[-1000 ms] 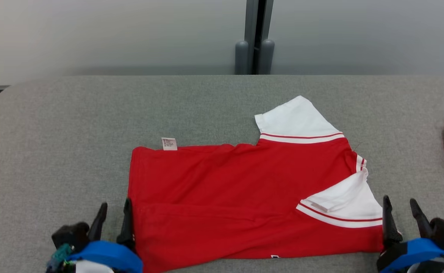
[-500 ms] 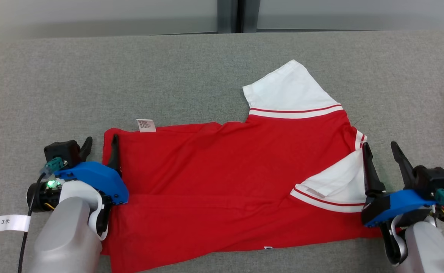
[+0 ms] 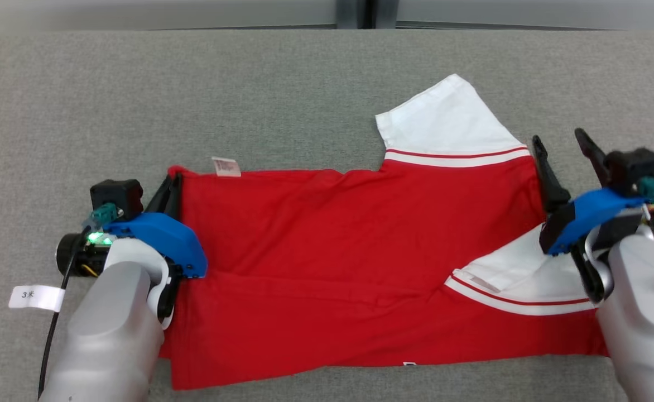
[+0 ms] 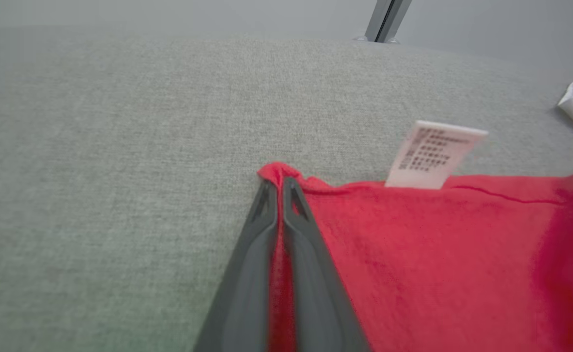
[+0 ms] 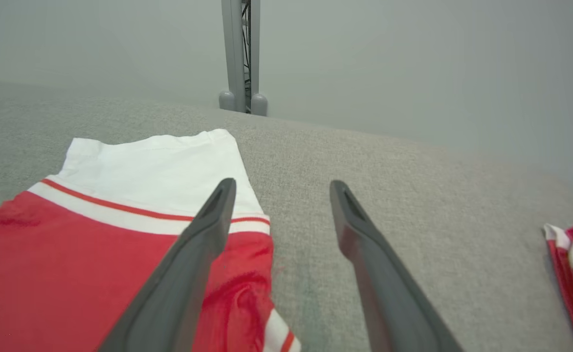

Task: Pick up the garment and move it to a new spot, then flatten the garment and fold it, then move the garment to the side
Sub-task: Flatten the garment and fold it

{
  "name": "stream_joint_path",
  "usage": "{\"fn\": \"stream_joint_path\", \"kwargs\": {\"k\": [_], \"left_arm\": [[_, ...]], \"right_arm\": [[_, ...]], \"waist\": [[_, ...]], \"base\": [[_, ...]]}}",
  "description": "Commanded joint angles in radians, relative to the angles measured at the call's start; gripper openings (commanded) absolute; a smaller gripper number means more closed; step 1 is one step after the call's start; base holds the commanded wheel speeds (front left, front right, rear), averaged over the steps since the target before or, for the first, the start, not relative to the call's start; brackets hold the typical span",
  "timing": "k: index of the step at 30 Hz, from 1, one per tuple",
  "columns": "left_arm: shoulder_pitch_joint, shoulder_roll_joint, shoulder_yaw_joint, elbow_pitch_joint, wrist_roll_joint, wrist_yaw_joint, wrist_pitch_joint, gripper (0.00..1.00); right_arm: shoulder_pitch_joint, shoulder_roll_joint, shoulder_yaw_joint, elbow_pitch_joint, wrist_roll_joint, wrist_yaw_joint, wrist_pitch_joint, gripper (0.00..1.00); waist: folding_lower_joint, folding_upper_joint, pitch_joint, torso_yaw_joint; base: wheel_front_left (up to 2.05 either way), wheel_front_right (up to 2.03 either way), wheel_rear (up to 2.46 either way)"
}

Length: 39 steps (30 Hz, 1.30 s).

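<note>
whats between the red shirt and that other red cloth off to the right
Only bare grey tabletop, in the right wrist view; one finger of the open right pincer hangs over it.

Likely a robotics test lab: a broad, grey felt-covered tabletop (image 3: 304, 84), plain frosted partition panels (image 5: 413, 58) joined by a grey metal post (image 5: 240, 49) along its far edge, and a paper cable-tag (image 3: 35, 297) at near left.

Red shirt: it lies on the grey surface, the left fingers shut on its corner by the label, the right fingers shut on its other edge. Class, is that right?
No: the right fingers stand open, one over the shirt, one beyond its edge, as the right wrist view shows. The left fingers are indeed shut on the corner by the label.
</note>
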Motion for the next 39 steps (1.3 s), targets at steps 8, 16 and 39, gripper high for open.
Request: {"fn": "stream_joint_path", "kwargs": {"k": [8, 16, 39], "left_arm": [[-0.067, -0.030, -0.030, -0.071, 0.027, -0.001, -0.037, 0.00], [-0.084, -0.070, -0.064, -0.155, 0.036, -0.002, -0.039, 0.00], [-0.045, -0.073, -0.056, -0.256, 0.010, 0.010, -0.039, 0.00]], "right_arm": [[-0.249, -0.081, 0.112, 0.175, 0.046, 0.000, 0.173, 1.00], [-0.413, -0.154, 0.170, 0.335, 0.083, 0.000, 0.297, 1.00], [-0.559, -0.152, 0.076, 0.493, 0.015, 0.000, 0.058, 0.00]], "waist": [[-0.0002, 0.0000, 0.057, 0.110], [-0.0002, 0.0000, 0.114, 0.226], [-0.0002, 0.0000, 0.129, 0.241]], "base": [[0.00, 0.00, 0.00], [0.00, 0.00, 0.00], [0.00, 0.00, 0.00]]}}
